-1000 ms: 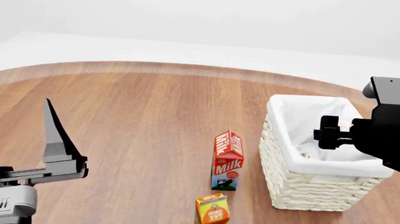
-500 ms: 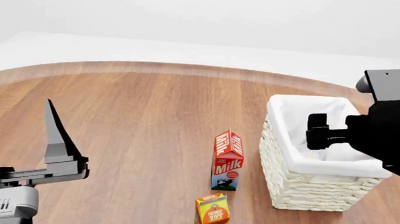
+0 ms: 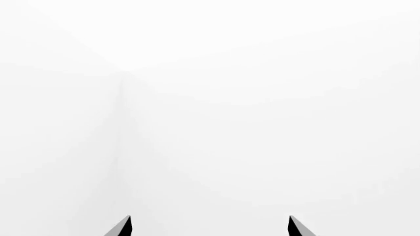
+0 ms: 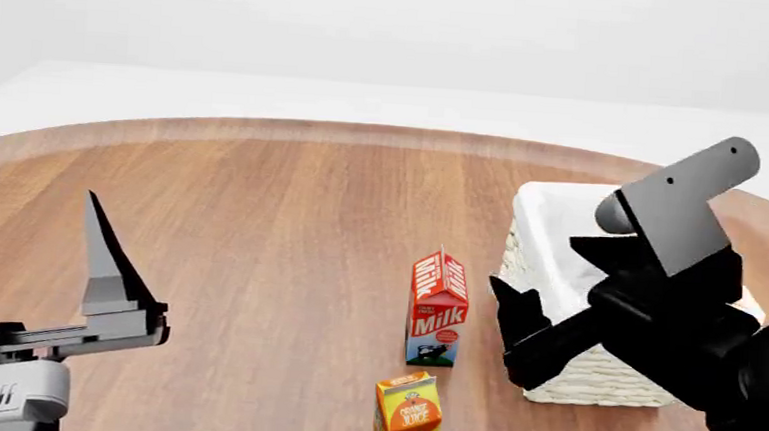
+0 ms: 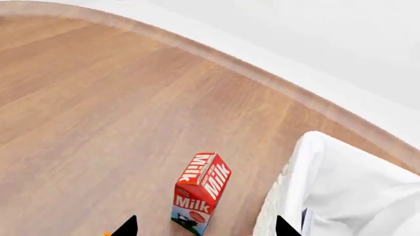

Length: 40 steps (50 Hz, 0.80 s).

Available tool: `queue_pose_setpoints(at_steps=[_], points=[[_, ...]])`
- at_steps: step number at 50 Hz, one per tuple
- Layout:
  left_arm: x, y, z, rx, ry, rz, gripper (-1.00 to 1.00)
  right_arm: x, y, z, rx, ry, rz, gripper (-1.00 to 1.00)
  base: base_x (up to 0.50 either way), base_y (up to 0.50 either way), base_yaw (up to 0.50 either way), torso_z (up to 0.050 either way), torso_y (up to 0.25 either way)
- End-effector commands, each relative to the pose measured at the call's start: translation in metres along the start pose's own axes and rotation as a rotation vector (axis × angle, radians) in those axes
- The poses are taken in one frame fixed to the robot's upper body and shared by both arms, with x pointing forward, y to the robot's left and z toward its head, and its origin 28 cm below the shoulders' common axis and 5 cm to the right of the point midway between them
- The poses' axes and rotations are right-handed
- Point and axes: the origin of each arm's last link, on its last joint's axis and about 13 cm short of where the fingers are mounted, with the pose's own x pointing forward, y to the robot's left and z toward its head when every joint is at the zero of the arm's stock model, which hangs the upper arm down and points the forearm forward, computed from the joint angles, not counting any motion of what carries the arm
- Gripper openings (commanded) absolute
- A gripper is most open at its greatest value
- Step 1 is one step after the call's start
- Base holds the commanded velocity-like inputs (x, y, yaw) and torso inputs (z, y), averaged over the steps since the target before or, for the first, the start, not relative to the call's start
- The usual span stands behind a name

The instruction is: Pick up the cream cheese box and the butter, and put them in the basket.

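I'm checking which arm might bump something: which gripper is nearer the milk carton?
The right. The right gripper hangs just beside the milk carton, between it and the basket. The left gripper is far off across the wooden table.

The left gripper (image 4: pixel 92 258) ends in a long, thin, blade-like finger, mid-grey on its lit face and near black on its shaded edge, tapering to a sharp point. It rises from a dark grey bracket with stepped, blocky edges. Below that sits a lighter grey housing with rounded corners and a panel of fine parallel ribs.

The right arm is matte black and angular, built of chunky faceted blocks. A flat grey plate (image 4: pixel 680 202) with a rounded end and two small dark holes tops it. The right gripper (image 4: pixel 518 319) shows black wedge-shaped fingers with pointed tips.

In both wrist views, the fingertips appear only as small dark triangular points.
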Motion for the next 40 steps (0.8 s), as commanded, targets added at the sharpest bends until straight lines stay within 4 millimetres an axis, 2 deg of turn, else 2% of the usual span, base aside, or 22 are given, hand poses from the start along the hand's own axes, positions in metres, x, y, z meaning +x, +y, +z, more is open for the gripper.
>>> queue_pose_setpoints(at_steps=[1,13,24,40], points=[[0.0,0.001,0.001,-0.001,-0.001,0.002,1.0,-0.019,0.029,-0.009,-0.097,-0.03,0.081,1.0,0.0,0.0,0.0,0.0,0.0],[0.0,0.002,0.002,0.001,-0.006,0.007,1.0,-0.02,0.039,-0.018,-0.114,-0.013,0.113,1.0,0.0,0.0,0.0,0.0,0.0],[0.0,0.003,0.003,0.004,-0.009,0.01,1.0,-0.026,0.06,-0.037,-0.134,0.024,0.192,1.0,0.0,0.0,0.0,0.0,0.0],[0.0,0.004,0.005,0.006,-0.017,0.016,1.0,-0.028,0.079,-0.048,-0.148,0.065,0.249,1.0,0.0,0.0,0.0,0.0,0.0]])
